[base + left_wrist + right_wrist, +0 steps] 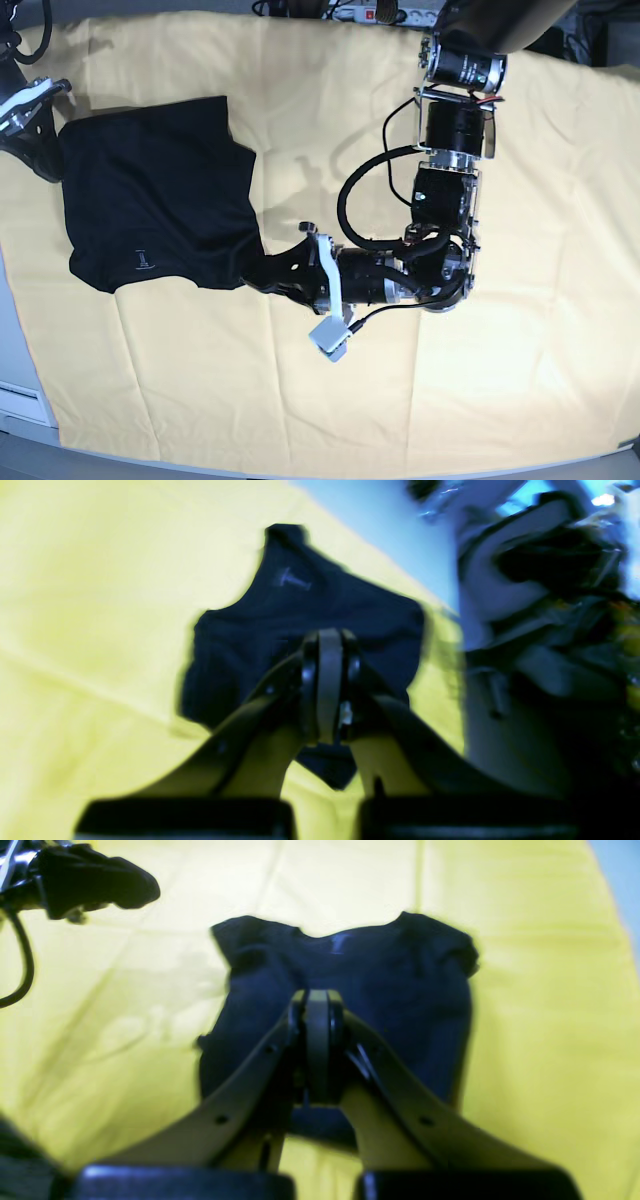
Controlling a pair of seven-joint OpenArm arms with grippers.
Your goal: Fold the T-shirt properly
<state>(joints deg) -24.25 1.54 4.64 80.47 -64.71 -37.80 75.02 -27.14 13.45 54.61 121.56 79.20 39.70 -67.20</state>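
The black T-shirt (150,200) lies folded on the yellow table cloth (480,400) at the left, with its pale logo (143,260) near its lower edge. My left gripper (258,272) sits at the shirt's lower right corner. In the left wrist view it (330,640) is shut, pads pressed together over the T-shirt (240,645), and no cloth shows between them. My right gripper (46,162) is at the shirt's left edge. The right wrist view shows it (320,1000) shut above the T-shirt (410,990). Both wrist views are blurred.
The left arm (450,190) reaches in from the top right and bends across the table's middle. A power strip (370,12) lies beyond the far edge. The grey table edge (15,380) shows at the lower left.
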